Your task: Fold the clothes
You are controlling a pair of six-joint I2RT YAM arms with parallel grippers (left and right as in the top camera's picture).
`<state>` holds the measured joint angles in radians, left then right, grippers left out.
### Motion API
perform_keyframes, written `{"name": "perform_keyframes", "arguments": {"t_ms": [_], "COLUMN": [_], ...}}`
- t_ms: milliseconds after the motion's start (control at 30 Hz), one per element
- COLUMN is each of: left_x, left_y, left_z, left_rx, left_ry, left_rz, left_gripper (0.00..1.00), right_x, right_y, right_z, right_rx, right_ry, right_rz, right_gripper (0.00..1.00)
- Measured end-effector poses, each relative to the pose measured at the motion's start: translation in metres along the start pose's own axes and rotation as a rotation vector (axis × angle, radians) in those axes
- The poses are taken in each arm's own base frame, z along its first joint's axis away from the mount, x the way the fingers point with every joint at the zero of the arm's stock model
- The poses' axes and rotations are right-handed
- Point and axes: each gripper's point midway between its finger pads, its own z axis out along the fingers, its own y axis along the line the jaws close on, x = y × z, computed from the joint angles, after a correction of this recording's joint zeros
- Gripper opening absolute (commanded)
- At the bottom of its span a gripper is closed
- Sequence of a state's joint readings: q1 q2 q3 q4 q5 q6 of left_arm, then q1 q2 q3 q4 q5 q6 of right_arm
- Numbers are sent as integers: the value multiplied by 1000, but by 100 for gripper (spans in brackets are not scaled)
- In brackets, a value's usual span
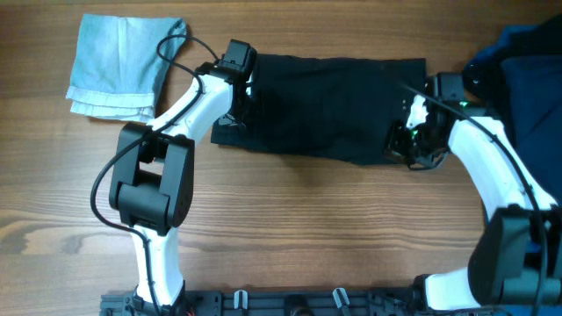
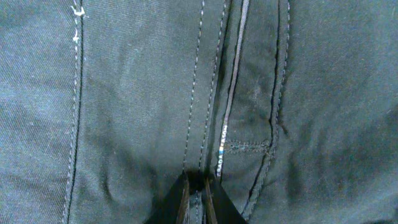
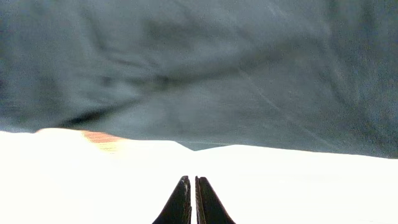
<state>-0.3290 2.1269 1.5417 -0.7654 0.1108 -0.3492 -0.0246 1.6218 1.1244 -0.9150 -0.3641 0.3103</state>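
Left claw (image 2: 196,186) apparently pinching black shorts (image 1: 325,105).

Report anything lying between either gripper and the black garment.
Nothing visible does. The left gripper is pinched on a seam of the black garment. The right gripper sits shut just short of the garment's edge. The pale blue cloth and the navy pile lie off to the sides.

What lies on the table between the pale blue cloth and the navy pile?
The black garment, spread flat, with the left gripper and right gripper at its ends; the overhead view shows it.
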Motion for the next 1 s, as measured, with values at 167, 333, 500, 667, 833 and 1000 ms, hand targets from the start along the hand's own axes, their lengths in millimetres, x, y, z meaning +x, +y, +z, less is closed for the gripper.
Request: {"name": "perform_keyframes", "arguments": {"t_ms": [167,333,500,667,833,1000], "left_x": [0,0,0,0,-24,-65], "left_y": [0,0,0,7,-2,25], "left_z": [0,0,0,0,-29,-147], "left_rx": [-1,-1,-2,-39,-8,48], "left_ry": [1,1,1,-3,-93,-326], "left_rz": [0,0,0,-1,1,-78], "left_gripper": [10,11,11,4,86,94], "right_x": [-29,-24,-16,-21,-25,-34], "right_y": [14,-31,-52,-56,-55,-43], "right_z": [-7,54,75,73,70,53], "right_rx": [-48,95,183,222,203,191], "right_ry": [-125,-18,72,51,52,2], "right_rz": [-55,-2,31,25,-15,-82], "right_gripper": [4,4,4,4,6,14]}}
